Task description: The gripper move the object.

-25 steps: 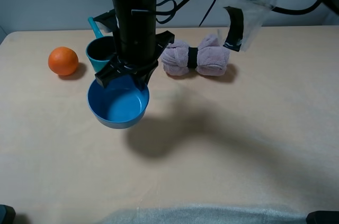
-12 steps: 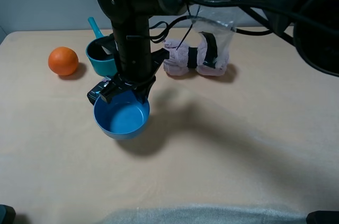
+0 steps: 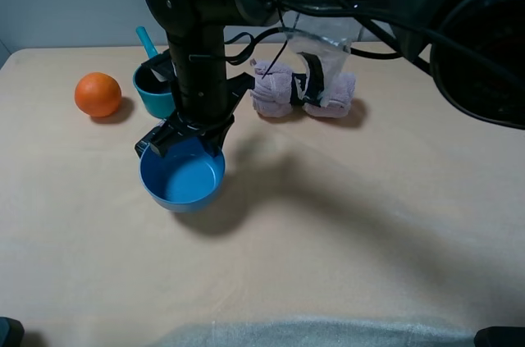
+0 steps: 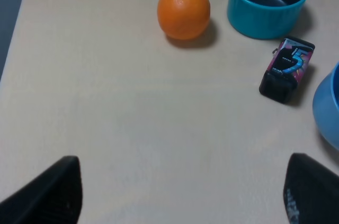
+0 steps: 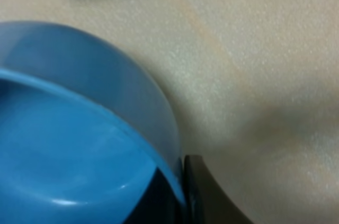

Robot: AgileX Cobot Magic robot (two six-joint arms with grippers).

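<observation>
Two dark fingers of our right gripper [image 3: 199, 143] pinch the far rim of the blue bowl [image 3: 182, 181], left of centre, just nearer than the teal saucepan [image 3: 154, 86]; we see the left gripper [image 4: 180, 195] spread wide

Gripper [image 5: 179, 196] pinches blue bowl [image 5: 79, 139] rim

Bowl: round medium-blue plastic bowl [image 3: 182, 181], no handle, mouth up, left of the table's middle, about midway between its far and near edges.
Grip: my black two-fingered right gripper [image 3: 199, 147] is clamped on its far rim, one finger [image 5: 196, 192] outside the wall.
</observation>
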